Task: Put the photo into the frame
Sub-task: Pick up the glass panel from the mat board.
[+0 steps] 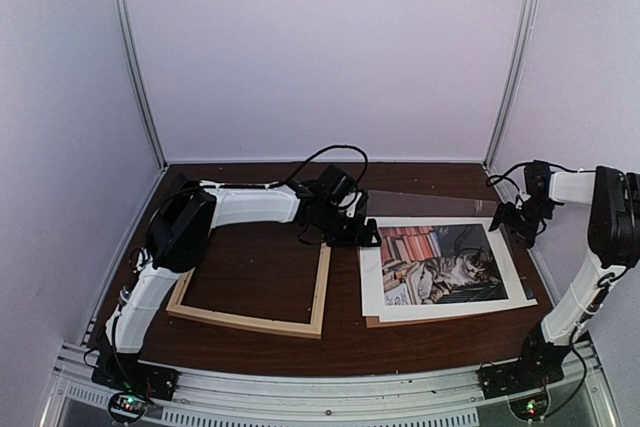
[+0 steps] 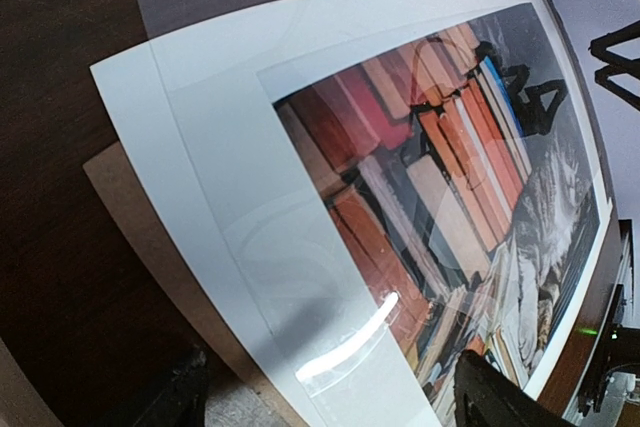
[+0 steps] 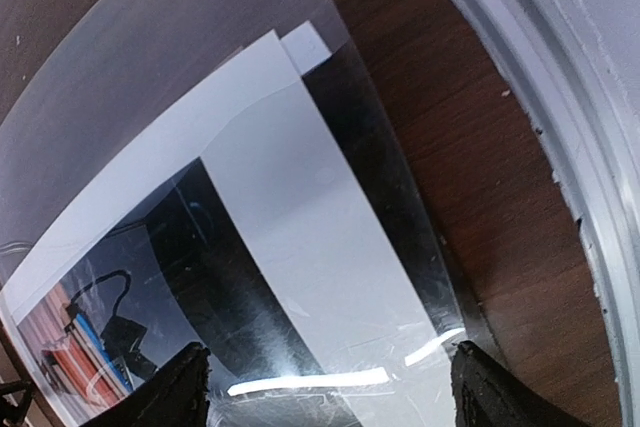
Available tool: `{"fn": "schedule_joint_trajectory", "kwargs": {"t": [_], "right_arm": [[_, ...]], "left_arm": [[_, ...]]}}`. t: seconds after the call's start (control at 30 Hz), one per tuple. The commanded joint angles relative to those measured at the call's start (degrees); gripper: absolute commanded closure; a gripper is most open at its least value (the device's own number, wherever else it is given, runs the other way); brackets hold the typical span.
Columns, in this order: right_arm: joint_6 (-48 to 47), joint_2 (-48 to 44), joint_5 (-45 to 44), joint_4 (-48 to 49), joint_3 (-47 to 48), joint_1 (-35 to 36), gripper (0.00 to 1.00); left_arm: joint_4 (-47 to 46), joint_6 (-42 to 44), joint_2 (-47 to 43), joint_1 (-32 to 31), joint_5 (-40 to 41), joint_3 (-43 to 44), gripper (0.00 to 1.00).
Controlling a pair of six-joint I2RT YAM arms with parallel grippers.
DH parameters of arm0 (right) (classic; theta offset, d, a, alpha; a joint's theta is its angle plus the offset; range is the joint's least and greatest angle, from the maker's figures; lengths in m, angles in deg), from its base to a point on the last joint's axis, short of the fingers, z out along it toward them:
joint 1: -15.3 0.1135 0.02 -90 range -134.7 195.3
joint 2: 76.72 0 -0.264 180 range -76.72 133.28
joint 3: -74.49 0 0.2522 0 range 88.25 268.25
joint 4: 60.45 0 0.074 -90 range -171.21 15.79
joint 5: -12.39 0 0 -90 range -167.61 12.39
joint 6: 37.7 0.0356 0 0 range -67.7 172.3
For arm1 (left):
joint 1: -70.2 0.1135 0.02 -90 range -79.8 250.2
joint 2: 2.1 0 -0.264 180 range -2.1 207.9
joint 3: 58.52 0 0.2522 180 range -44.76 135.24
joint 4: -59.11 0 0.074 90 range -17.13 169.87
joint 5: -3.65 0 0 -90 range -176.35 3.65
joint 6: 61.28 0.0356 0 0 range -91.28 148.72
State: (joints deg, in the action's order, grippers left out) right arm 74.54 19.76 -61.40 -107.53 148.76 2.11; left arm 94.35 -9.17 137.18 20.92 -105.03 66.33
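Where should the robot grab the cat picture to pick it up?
Probably the white border at the left edge of the photo, coming in low from the frame side with the left gripper. It lies flat, so only an edge can be pinched.

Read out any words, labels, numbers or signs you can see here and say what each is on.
None can be read.
The photo shows book spines, too blurred for any lettering.
The frame, the clear sheet and the backing board show no markings.
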Motion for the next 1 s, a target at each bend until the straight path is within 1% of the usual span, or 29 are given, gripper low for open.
{"fn": "schedule_joint_trajectory", "kwargs": {"t": [0.0,0.07,0.23,0.63,0.97], "right_arm": [[-1.19,2.44,-8.16,-0.26,4.04,0.36,0.17],[-1.81,3.74,-9.49,-0.21,5.36,0.28,0.16],[-2.83,7.49,-8.56,-0.11,8.47,-0.2,0.15],[-3.17,15.85,-2.7,1.69,15.41,-1.53,0.15],[-2.48,18.25,2.53,2.46,15.82,-1.66,0.17]], "left_arm": [[4.23,0.14,-0.92,0.67,0.73,-1.97,0.15],[4.26,0.29,-0.94,0.67,0.82,-2.07,0.15],[4.21,0.86,-0.86,0.67,1.16,-2.28,0.15],[4.38,1.63,-0.68,0.67,1.16,-2.6,0.15],[4.72,1.6,-0.68,0.67,1.32,-2.61,0.15]]}}
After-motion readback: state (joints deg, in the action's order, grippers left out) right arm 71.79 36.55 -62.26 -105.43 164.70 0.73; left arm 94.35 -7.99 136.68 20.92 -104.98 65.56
